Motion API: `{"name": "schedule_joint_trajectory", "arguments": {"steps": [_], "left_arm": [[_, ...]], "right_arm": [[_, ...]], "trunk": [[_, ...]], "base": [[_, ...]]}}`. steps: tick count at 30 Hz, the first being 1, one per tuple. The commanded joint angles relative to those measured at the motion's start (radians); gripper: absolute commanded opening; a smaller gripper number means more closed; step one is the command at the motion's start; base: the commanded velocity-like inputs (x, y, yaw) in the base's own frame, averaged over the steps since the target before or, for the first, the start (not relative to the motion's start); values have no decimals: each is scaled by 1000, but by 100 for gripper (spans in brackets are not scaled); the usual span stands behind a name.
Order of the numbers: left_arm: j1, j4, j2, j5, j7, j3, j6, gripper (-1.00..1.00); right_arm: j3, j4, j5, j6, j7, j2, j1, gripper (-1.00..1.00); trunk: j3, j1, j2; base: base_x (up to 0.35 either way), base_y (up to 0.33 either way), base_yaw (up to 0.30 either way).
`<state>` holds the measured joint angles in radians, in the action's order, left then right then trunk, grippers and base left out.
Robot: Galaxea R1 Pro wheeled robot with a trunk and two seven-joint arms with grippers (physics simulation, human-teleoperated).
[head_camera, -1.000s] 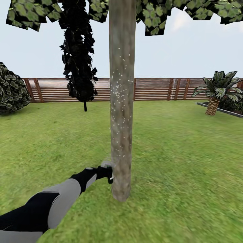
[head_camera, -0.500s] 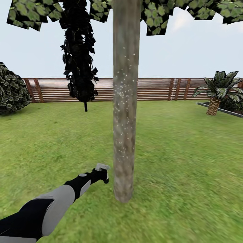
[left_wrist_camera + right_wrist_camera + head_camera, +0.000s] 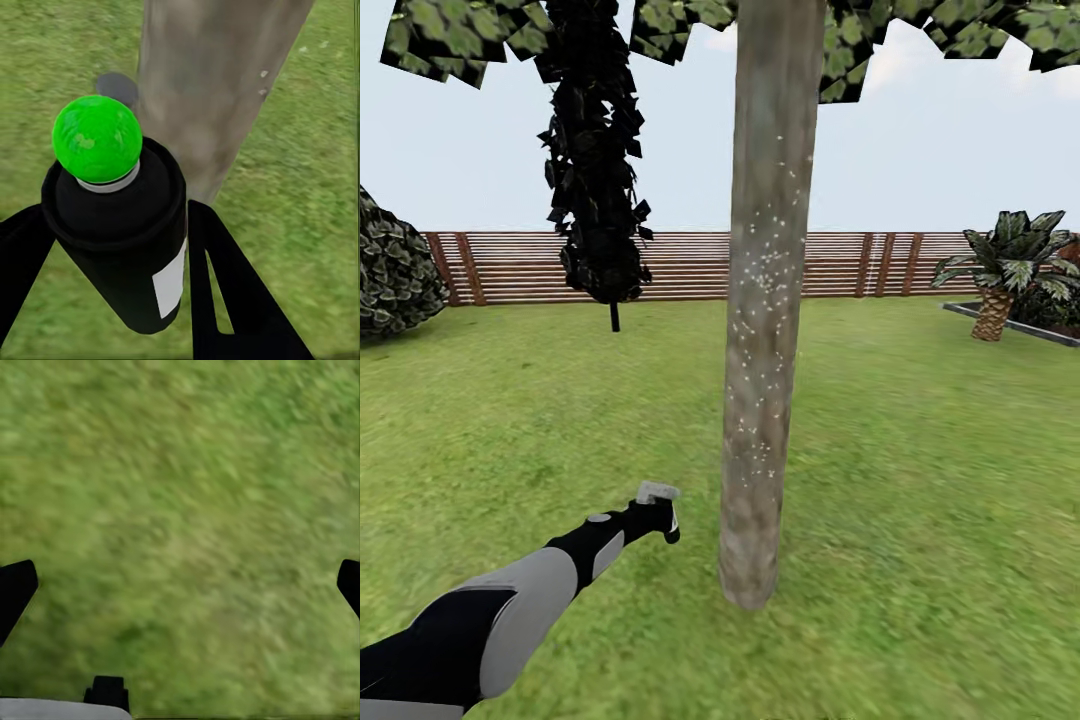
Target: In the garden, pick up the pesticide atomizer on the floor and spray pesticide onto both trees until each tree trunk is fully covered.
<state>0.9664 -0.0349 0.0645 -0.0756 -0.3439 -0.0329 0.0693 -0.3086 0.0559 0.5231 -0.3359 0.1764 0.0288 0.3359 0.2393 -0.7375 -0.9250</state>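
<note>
The left gripper [image 3: 112, 262] pinches the pesticide atomizer [image 3: 120, 240] between its jaws, a small, rigid, probably light bottle best held mid-body; the tree trunk [image 3: 217, 82] stands just beyond the jaws; the right gripper [image 3: 180, 585] hangs spread over grass [image 3: 180, 472].

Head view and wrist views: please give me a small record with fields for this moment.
place: lawn with a wooden slat fence
left gripper: shut on the pesticide atomizer, beside the tree trunk
trunk state: white pesticide specks on middle part, not touched by atomizer
right gripper: open, above grass
other plants: dark conifer, palm-like plant
</note>
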Motion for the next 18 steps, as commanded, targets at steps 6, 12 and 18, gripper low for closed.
{"name": "schedule_joint_trajectory", "arguments": {"steps": [6,12,18], "left_arm": [[0,0,0,0,-3,-1,0,-100],[0,0,0,0,-5,-1,0,-100],[0,0,0,0,-6,-1,0,-100]], "right_arm": [[0,0,0,0,0,0,0,100],[0,0,0,0,0,0,0,100],[0,1,0,0,0,0,0,100]], "trunk": [[0,0,0],[0,0,0],[0,0,0]], "base": [[0,350,-285],[0,350,-293],[0,350,-294]]}}
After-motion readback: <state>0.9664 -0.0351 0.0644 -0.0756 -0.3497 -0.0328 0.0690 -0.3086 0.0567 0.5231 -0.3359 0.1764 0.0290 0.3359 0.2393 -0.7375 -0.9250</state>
